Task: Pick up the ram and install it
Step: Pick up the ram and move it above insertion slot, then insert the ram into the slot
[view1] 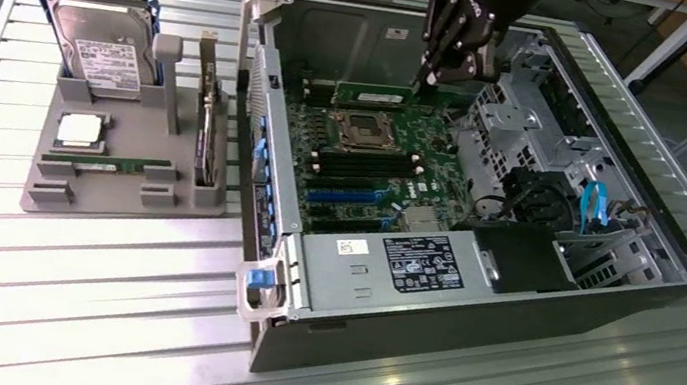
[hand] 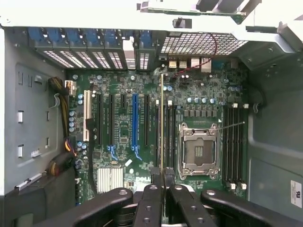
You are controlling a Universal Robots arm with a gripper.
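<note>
Found the gripper [view1: 430,81] clenched on the ram [view1: 378,93] — green stick pinched at one end, held level above the motherboard [view1: 381,173] inside the open computer case [view1: 459,335]. In the wrist view, seen edge-on as a thin line running away from the fingers [hand: 152,187], over the black memory slots [hand: 171,137] just beside the empty processor socket [hand: 199,151]. Contact with a slot: cannot tell.

Noted around the grip:
- drive cage [view1: 514,126] close by, toward the exterior view's right of the gripper
- rear wall of the case just beyond the stick
- second bank of memory slots [hand: 234,146] on the other side of the socket
- long blue expansion slot [hand: 135,125] and neighbouring black slots, apart from the stick

Containers inspected:
- Case lying on its side on the slatted metal table [view1: 73,296], side panel off. Holds the motherboard, a silver power supply [view1: 381,263] at the near end and a blue cable [view1: 592,202] among the drive bays.
- Grey tray [view1: 114,196] just beside the case, toward the exterior view's left. Holds a hard drive [view1: 102,42] propped at the far end, a silver processor chip [view1: 81,128] at mid-tray, a spare memory stick [view1: 118,164] lying flat below the chip, and a dark expansion card [view1: 207,128] standing on edge along the side nearest the case.
</note>
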